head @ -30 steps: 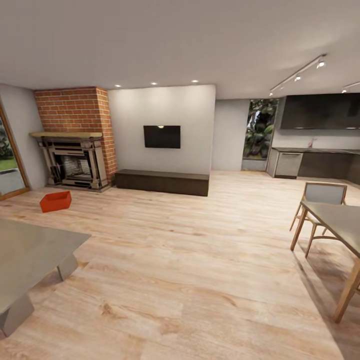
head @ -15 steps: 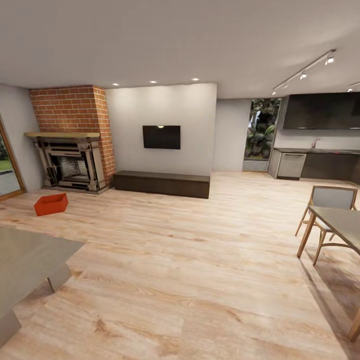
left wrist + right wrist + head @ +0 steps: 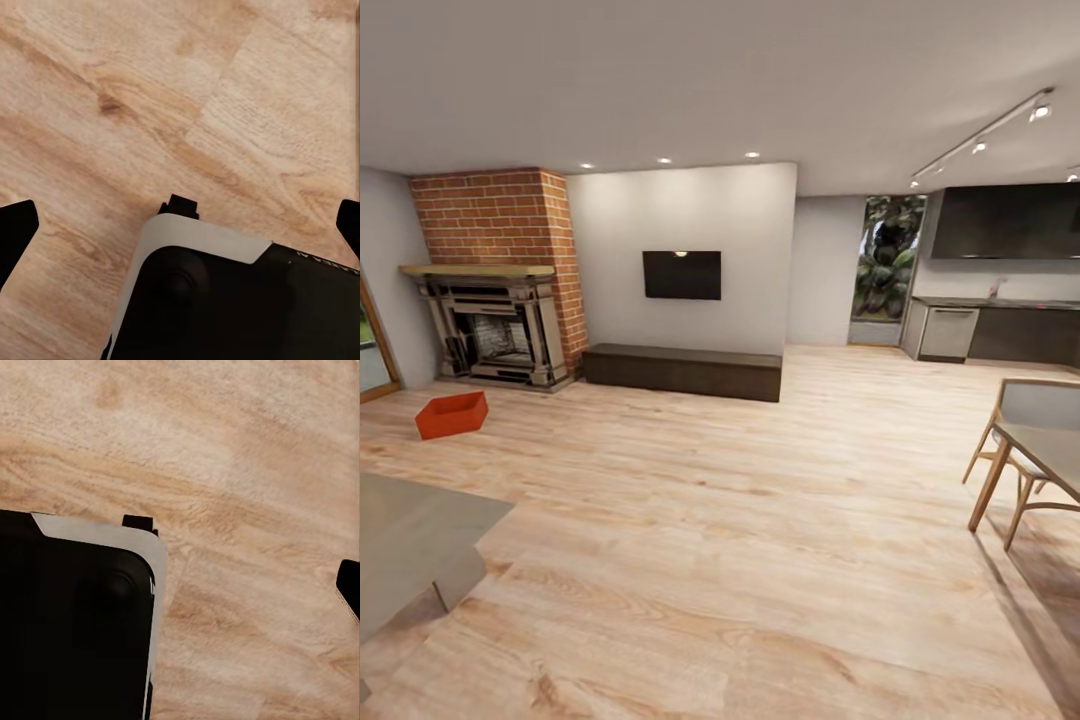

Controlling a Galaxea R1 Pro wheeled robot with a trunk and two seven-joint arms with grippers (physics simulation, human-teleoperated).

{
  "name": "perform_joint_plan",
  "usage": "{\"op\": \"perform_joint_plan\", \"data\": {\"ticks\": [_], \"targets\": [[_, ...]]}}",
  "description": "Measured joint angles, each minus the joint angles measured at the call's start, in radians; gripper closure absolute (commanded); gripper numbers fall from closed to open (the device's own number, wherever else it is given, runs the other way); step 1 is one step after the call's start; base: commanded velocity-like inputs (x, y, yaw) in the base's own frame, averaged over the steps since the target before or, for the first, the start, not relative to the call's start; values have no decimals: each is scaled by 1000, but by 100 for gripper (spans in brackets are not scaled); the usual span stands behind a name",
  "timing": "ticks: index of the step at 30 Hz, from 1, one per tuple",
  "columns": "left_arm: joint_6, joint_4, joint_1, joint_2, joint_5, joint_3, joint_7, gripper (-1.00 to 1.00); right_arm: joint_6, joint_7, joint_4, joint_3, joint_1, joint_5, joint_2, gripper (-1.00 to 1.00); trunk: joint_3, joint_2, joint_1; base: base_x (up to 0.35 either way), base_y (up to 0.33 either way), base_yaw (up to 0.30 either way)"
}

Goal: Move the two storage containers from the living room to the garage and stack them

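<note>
One orange-red storage container (image 3: 451, 415) lies on the light wood plank floor (image 3: 740, 540) of the living room, far left, in front of the red brick fireplace (image 3: 495, 275). The second container is out of view. The black wall TV (image 3: 681, 275) hangs above the long dark low cabinet (image 3: 682, 371). In the left wrist view my left gripper (image 3: 180, 229) hangs open over the planks, one fingertip (image 3: 16, 231) at each side edge. My right gripper (image 3: 180, 585) also looks open, with one fingertip (image 3: 349, 585) showing at the edge. Neither holds anything.
A grey low table (image 3: 410, 540) stands at the near left. A wooden dining table and chair (image 3: 1030, 450) stand at the right. A dark kitchen counter (image 3: 1000, 335) runs along the back right. My black and white base (image 3: 232, 300) shows under both wrists.
The camera has rolled forward into the room, so the whole picture has shifted. The grey table and the dining table slide toward the edges. The container itself has not moved.
</note>
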State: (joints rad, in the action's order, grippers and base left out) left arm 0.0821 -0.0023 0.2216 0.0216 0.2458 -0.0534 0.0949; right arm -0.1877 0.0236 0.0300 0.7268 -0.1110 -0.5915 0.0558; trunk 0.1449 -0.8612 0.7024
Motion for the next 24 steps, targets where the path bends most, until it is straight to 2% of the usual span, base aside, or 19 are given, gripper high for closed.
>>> {"op": "perform_joint_plan", "data": {"ticks": [24], "targets": [[4, 0, 0, 0, 0, 0, 1, -100, 0, 0, 0, 0, 0, 0, 0, -100, 0, 0, 0, 323, 0, 0]]}}
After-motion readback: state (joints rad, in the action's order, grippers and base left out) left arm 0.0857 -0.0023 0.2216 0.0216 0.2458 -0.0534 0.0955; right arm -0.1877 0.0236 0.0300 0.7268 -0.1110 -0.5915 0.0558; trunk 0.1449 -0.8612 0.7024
